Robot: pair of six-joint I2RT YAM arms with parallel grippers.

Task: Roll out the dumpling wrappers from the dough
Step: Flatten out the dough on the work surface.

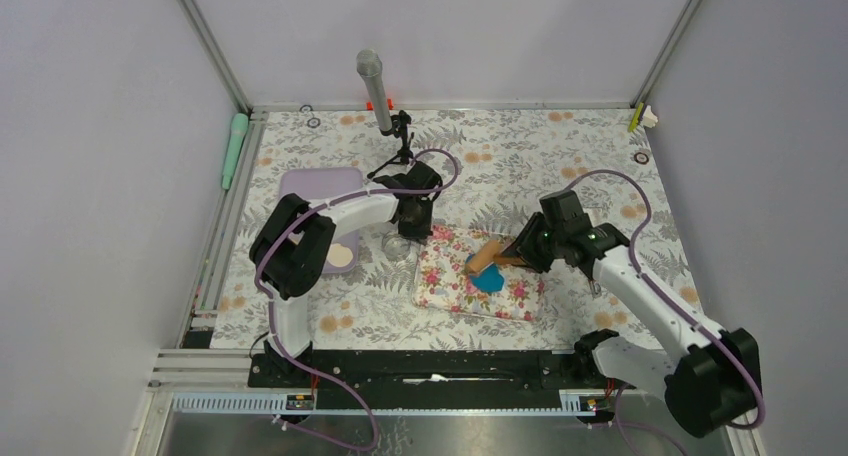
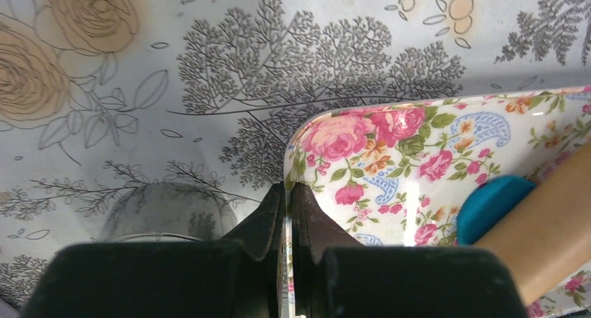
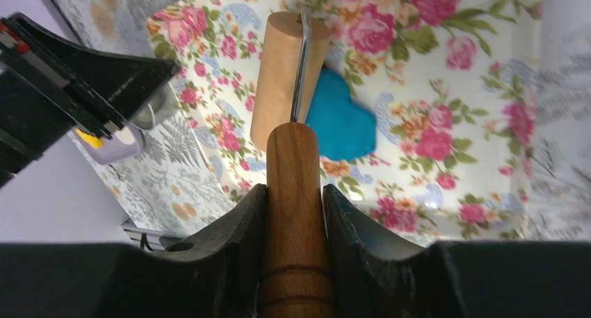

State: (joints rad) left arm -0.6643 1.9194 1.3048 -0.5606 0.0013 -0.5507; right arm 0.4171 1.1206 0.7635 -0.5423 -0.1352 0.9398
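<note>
- This is a robotics lab test cell, not a home or a kitchen.
- Plain pale lilac wall panels (image 1: 90, 126) close in the tabletop (image 1: 560, 156) on three sides.
- Bare aluminium frame posts (image 1: 208, 38) rise from the tabletop's far corners.
- Two white-and-black robot arms, the left arm (image 1: 350, 211) and the right arm (image 1: 650, 296), are bolted to a black rail (image 1: 430, 368) along the near edge.
- Purple cables (image 1: 612, 173) run along the arms and loop down past their bases.
- A microphone (image 1: 371, 76) on a small tripod (image 1: 400, 151) stands near the far edge.
- The tabletop's fern-and-rose print is a homely touch.
</note>
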